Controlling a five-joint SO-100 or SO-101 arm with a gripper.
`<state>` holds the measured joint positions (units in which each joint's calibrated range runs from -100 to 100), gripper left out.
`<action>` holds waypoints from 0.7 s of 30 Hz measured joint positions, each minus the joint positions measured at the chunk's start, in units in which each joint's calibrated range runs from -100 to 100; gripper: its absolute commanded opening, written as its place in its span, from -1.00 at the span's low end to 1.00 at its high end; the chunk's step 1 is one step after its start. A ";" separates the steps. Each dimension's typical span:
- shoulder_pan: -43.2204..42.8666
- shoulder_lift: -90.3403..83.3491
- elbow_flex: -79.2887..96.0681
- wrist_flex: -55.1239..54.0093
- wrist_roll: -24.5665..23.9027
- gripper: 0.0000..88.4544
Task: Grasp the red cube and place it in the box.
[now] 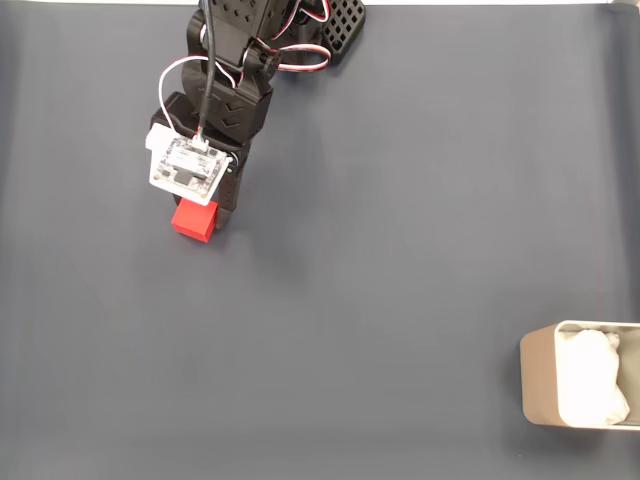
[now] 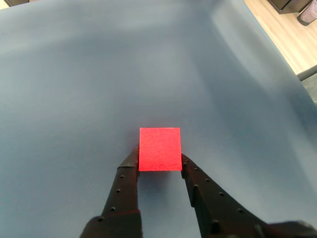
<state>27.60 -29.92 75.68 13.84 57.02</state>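
Nearest the wrist camera, the black two-finger gripper is reaching up from the lower edge of the wrist view, its perforated plastic fingers converging on the small, matte, bright red cube. The jaws are standing narrowed to about the cube's width, one tip meeting each lower side edge of the cube, so they are apparently pinching it; whether they are pressing firmly or merely touching cannot be told. The cube is sitting squarely between the tips, its faces lining up with the fingers, and being near-square it is offering no long axis to favour. Whether it is resting on the dark blue-grey table surface or riding slightly above it is not clear. In the fixed view, the same cube is peeking out just below the white circuit board mounted on the black arm, at the upper left of the table. Further out, the beige-tan, round-cornered, thin-walled box with white soft padding inside is lying at the lower right edge of that view, well apart from the cube. The coming move is therefore likely turning on a long diagonal carry, down and to the right in the fixed view, toward the box's open top.
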 measured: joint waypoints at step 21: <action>-19.73 -8.25 -41.95 39.06 -5.03 -1.00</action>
<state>7.86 -38.17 33.73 52.90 51.99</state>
